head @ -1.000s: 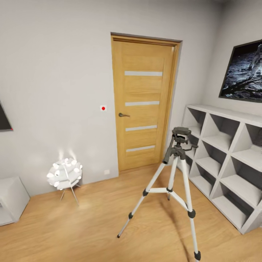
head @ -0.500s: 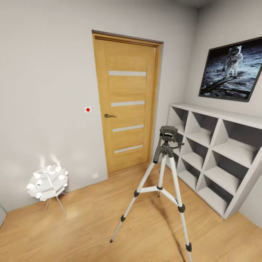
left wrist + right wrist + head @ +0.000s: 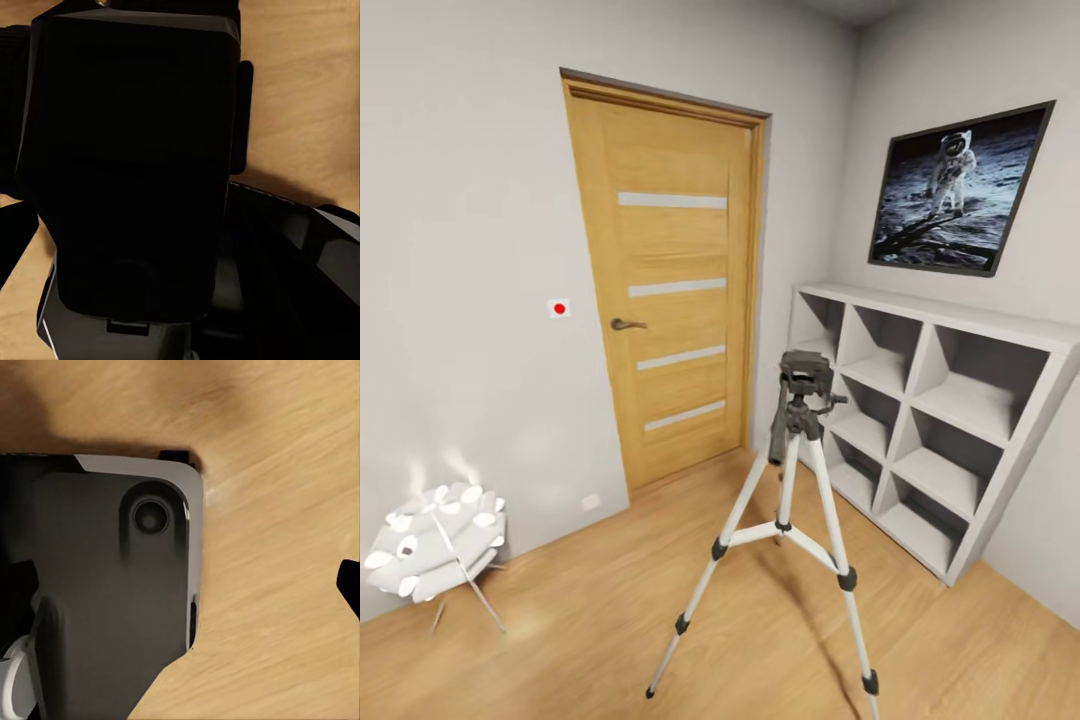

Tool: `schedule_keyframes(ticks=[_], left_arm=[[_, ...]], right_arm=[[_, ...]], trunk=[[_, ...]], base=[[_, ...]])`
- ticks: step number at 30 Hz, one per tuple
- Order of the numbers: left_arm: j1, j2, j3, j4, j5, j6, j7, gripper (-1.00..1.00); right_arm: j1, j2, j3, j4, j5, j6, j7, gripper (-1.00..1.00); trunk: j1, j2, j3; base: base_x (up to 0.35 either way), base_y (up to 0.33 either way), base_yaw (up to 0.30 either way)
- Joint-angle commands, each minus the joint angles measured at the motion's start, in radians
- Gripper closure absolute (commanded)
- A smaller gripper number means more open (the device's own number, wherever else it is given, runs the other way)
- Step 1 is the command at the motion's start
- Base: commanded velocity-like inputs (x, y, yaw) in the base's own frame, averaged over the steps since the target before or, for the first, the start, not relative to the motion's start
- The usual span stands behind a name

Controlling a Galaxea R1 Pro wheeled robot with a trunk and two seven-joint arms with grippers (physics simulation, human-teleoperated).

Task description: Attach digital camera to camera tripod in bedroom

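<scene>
Bedroom: plank floor [image 3: 560, 640], grey walls. Landmark = tripod [image 3: 790, 520], standing on the floor mid-room, three legs spread, head up with the pan handle angled down on its door side.

Largest to smallest, relative to the tripod:
- Door [image 3: 665, 290] behind it and to its left, closed.
- Cube shelf [image 3: 930, 420] just behind it and to its right, near the far leg; cubes look bare.
- Moon picture [image 3: 955, 190] on the wall above the shelf.
- White lamp [image 3: 435, 545] on the floor, well apart to its left.
- Red-dot wall switch [image 3: 559, 309] beside the door.

Camera: not visible. Wrist views show dark robot bodywork over the floor; can't tell how either pincer stands or whether one holds anything.

Handling, my guess: tripod is light and stiff but tippy on thin legs, so a sideways push at the head could walk or topple it. Press straight down on the head plate, stay off the handle. Camera is likely small, rigid and smooth; take it by the body sides.

In the way: shelf blocks the right side; approach from the open floor in front.
</scene>
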Motion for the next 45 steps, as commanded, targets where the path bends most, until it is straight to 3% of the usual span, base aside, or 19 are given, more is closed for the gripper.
schedule_keyframes(ticks=[1,31,45], left_arm=[[-0.001,0.000,0.000,0.000,0.004,0.002,-0.004,1.00],[0.000,0.002,0.000,0.000,0.003,0.002,-0.007,1.00],[0.000,0.002,0.000,0.000,0.003,0.002,-0.007,1.00]], right_arm=[[-0.002,-0.001,-0.006,0.003,0.008,-0.005,0.002,-1.00],[-0.002,-0.003,-0.006,0.003,0.008,-0.010,0.001,-1.00],[-0.002,0.000,-0.006,0.003,0.008,-0.008,-0.002,-1.00]], trunk=[[0.001,-0.001,-0.002],[0.001,-0.001,-0.002],[0.001,-0.001,-0.002]], base=[[0.271,0.234,-0.024],[0.250,0.270,-0.002],[0.231,0.285,-0.208]])
